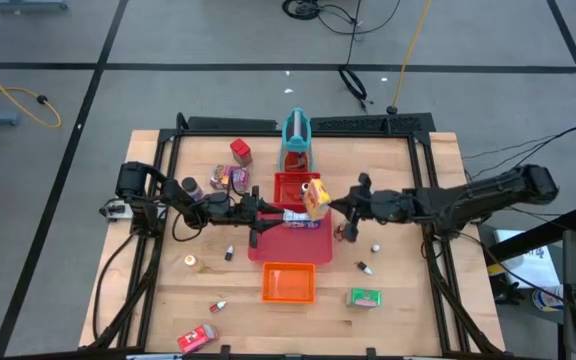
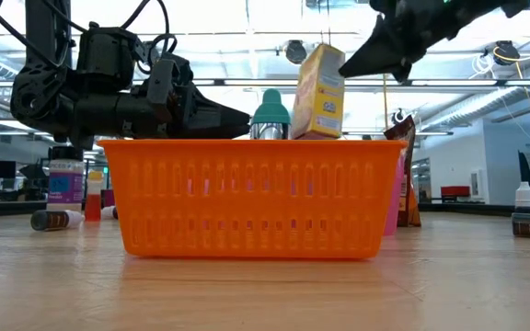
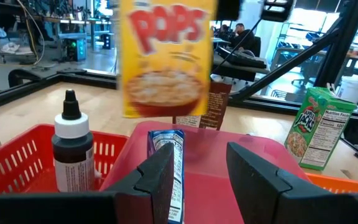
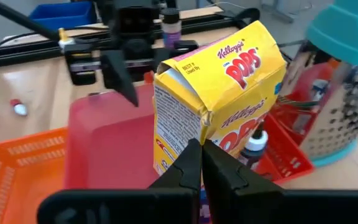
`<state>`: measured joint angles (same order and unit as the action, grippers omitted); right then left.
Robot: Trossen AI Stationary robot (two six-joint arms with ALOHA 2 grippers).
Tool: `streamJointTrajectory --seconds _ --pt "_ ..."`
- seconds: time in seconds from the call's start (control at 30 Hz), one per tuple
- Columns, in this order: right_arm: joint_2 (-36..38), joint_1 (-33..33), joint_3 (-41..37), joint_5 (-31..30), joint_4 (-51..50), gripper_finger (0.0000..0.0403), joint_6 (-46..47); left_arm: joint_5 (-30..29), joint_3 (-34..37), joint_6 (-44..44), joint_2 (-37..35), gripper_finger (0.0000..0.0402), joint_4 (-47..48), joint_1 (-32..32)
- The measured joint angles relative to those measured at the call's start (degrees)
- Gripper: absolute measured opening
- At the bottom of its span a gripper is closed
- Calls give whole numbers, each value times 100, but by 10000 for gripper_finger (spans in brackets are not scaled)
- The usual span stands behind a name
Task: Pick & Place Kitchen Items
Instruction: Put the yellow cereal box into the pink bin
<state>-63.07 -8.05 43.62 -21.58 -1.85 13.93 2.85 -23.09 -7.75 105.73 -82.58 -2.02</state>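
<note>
The right gripper [image 4: 201, 155] hangs above the red tray [image 1: 290, 245], fingers pinched together on the yellow box [image 4: 219, 99]. The left gripper [image 3: 199, 171] reaches over that tray, fingers parted.

The right tool [image 4: 202, 163] is pinched shut on the lower edge of a yellow cereal box [image 4: 219, 93], held above the pink tray [image 4: 110, 143]. Beside that tray sits the orange basket [image 4: 17, 168]; beyond it the left tool [image 4: 126, 62].
</note>
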Motion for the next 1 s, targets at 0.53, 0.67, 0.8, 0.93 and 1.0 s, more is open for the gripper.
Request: streamJointTrajectory --seconds 0.53,0.67,0.8,0.93,1.0 --pt "-107 -1280 0 -118 18 0 220 2 0 -15 0 147 2 1" --pt "-328 -1421 0 -278 24 0 390 2 0 -27 0 147 4 0" --pt "-557 -1499 0 -424 38 0 444 2 0 -28 0 147 4 0" --pt "-769 -1502 0 -454 35 0 697 2 0 -28 0 147 4 0" --pt "-871 -1523 0 -548 29 0 790 2 0 -26 0 147 4 0"
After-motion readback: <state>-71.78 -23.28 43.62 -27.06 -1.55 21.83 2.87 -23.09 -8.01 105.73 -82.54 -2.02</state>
